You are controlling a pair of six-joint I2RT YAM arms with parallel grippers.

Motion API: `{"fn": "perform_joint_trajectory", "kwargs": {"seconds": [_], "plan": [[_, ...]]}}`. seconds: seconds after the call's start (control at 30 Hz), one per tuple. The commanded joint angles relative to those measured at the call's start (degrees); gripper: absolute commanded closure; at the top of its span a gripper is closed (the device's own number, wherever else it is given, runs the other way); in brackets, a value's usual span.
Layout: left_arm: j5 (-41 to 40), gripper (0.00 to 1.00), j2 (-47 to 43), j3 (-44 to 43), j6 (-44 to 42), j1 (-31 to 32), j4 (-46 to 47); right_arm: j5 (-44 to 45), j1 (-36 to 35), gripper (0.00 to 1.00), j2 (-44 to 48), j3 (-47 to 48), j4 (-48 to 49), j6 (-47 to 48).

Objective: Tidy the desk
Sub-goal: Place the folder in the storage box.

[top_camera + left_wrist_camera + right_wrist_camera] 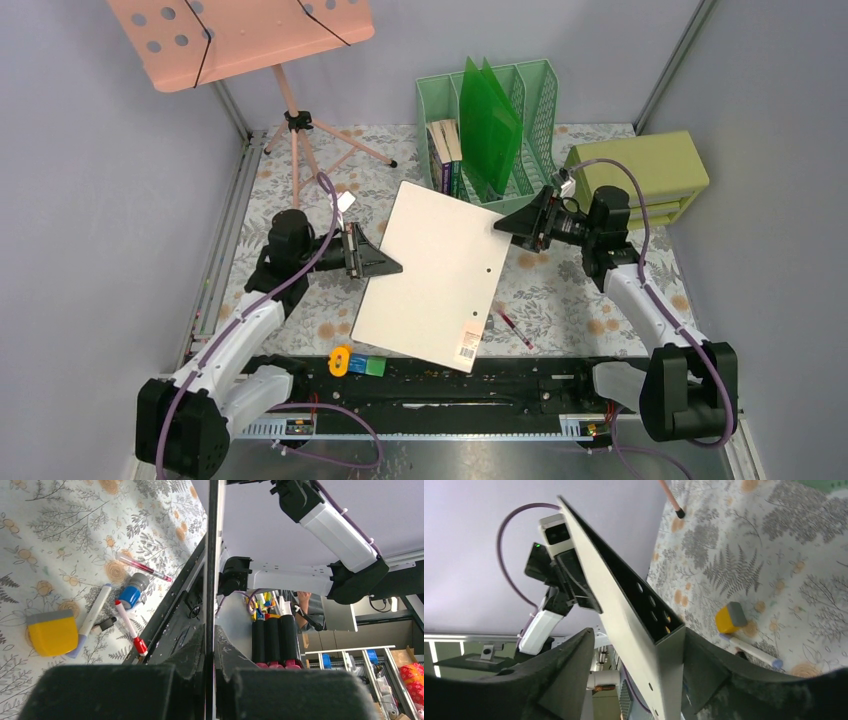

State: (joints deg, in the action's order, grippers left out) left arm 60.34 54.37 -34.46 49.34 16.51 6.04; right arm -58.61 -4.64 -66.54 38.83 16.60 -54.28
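Looking like a robotics lab; sitting inside a grey-lilac booth wall framed by metal rails, with the left arm and right arm bolted to a black base bar at the near edge of the desk. Showing storage shelving crowded with bins beyond the booth in the left wrist view; carrying staged office props, namely a green file rack and a pink music stand.
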Motion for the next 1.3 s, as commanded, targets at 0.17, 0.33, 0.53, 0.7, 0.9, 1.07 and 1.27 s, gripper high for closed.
{"fn": "perform_joint_trajectory", "kwargs": {"seconds": [0.17, 0.33, 0.53, 0.7, 0.9, 1.07, 1.27], "plan": [[-1.0, 1.0, 3.2, -2.4, -6.0, 0.2, -3.7, -9.5, 0.3, 0.5, 4.0, -1.0, 19.1, -14.4], [-1.1, 1.0, 4.6, -3.7, -8.0, 0.3, -5.9, -10.6, 0.2, 0.53, 6.4, -0.2, 12.0, -10.0], [-1.4, 1.0, 5.4, -4.2, -8.6, 0.4, -7.2, -10.7, 0.2, 0.53, 9.0, 3.0, -3.0, 0.3], [-1.5, 1.0, 5.3, -4.1, -8.6, 0.4, -7.1, -11.9, -0.4, 0.57, 9.3, 4.5, -10.5, 5.5], [-1.7, 1.0, 5.0, -3.7, -8.6, 0.7, -7.4, -12.6, -2.3, 0.76, 8.8, 4.5, -10.8, 5.4], [-2.3, 1.0, 4.7, -3.3, -8.5, 0.8, -7.5, -12.1, -3.1, 1.0, 9.3, 3.4, -6.7, 3.1], [-3.3, 0.55, 3.5, -3.0, -9.0, 0.7, -7.7, -11.1, -3.2, 1.0, 10.4, 3.2, -4.7, 1.8]]}}
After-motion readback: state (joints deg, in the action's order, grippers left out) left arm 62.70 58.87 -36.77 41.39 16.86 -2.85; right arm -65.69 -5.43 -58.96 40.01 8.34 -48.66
